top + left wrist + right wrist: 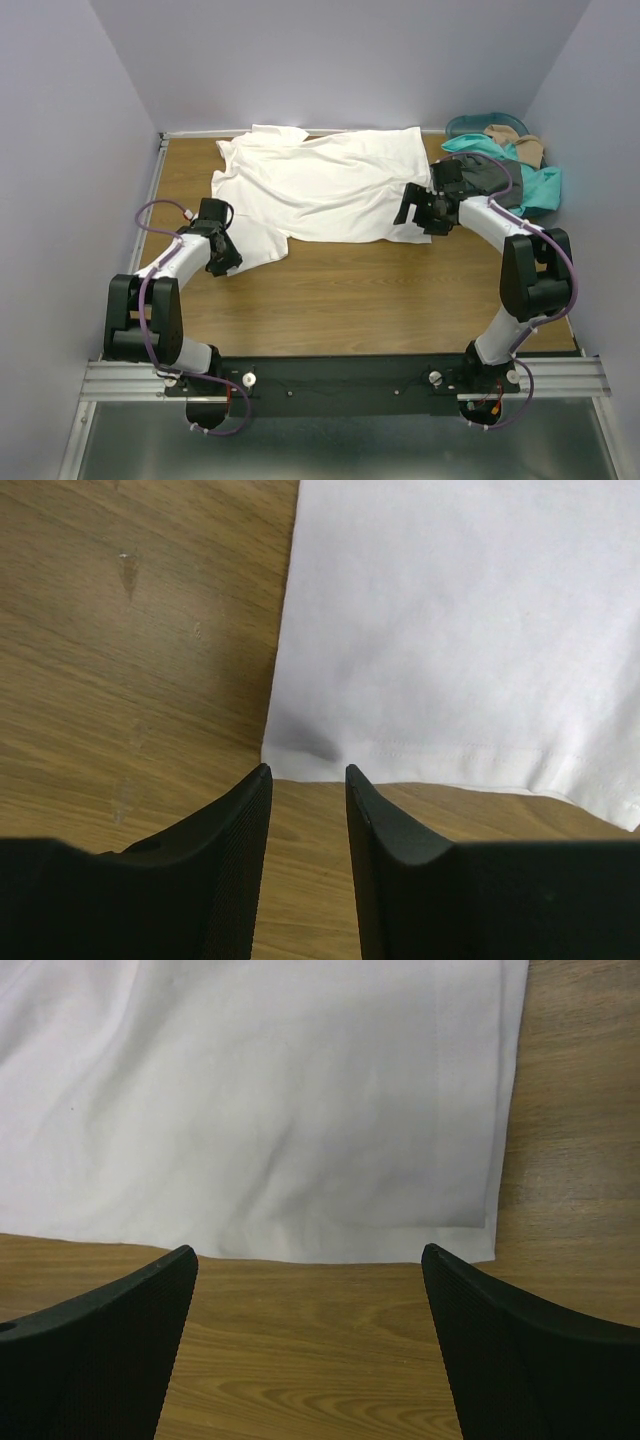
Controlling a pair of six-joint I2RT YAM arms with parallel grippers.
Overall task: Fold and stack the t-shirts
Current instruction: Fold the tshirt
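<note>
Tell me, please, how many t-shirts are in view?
4: the white shirt spread mid-table; teal, dark grey and tan heaped by the basket at the far right. The heap may hide more.

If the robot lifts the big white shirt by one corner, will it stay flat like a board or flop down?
Probably flop: the white t-shirt lies in soft wrinkles, flat on the table. It looks thin, so likely light. Pushed, it would likely bunch up rather than slide whole, since its two layers sit unevenly near the right pincer.
</note>
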